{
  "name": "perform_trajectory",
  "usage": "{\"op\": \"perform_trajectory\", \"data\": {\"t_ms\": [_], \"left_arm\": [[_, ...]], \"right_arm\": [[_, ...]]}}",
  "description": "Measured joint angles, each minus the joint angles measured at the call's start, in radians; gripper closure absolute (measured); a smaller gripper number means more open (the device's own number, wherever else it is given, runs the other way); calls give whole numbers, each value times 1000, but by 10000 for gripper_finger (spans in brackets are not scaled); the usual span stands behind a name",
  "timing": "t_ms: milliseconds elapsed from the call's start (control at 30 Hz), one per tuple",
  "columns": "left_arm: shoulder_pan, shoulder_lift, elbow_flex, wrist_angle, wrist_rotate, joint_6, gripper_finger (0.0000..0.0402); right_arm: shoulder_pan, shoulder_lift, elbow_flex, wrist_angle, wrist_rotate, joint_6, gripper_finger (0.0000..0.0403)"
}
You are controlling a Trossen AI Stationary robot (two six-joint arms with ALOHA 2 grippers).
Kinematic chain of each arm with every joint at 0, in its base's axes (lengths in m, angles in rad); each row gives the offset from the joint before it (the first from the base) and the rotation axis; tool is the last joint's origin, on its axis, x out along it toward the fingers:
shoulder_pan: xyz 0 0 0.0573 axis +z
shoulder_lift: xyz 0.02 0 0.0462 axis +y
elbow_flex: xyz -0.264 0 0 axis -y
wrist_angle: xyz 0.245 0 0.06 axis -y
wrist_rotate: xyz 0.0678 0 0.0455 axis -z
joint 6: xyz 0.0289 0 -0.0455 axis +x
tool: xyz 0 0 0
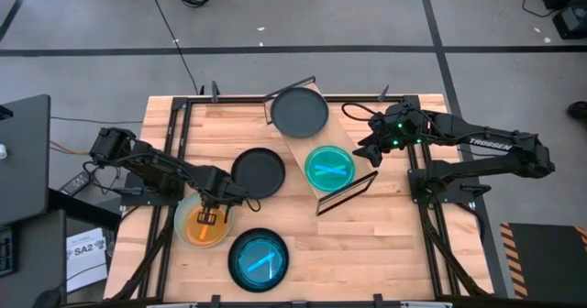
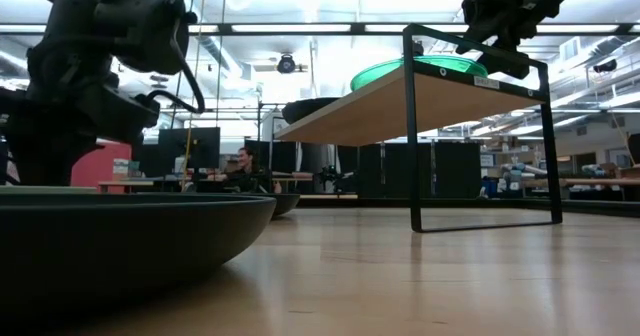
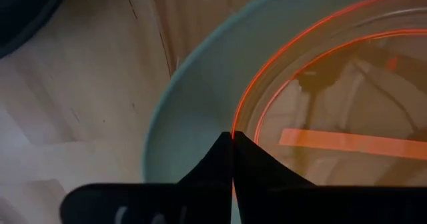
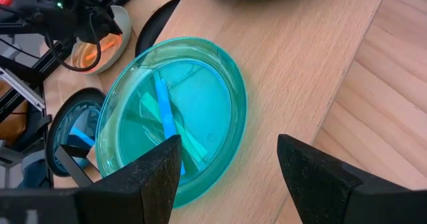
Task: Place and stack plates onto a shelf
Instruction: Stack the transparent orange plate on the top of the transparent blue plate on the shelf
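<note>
On the left, the left claw (image 1: pixel 210 217) is pressed together on the rim of the clear orange round plate (image 1: pixel 204 224), which lies in a pale green plate (image 1: pixel 183 227) on the wooden table (image 1: pixel 385 244). I judge the step is picking it up; next it needs a lift toward the pale wood shelf (image 1: pixel 295 143). The right claw (image 1: pixel 371 146), spread, hovers beside the teal plate (image 1: pixel 329 166) on the shelf.

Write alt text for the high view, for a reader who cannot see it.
Overhead view: the left gripper pinches the rim of an orange plate nested in a pale plate on the table. The right gripper hovers open beside the shelf, which holds a green plate and a dark plate.
</note>
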Motion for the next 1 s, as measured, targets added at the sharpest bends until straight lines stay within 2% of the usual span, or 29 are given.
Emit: {"op": "perform_trajectory", "data": {"t_ms": [333,1000], "left_arm": [[0,0,83,-124,-5,-2,400],[0,0,374,-456,-32,1,401]], "right_arm": [[0,0,0,0,0,0,150],[0,0,0,0,0,0,150]]}}
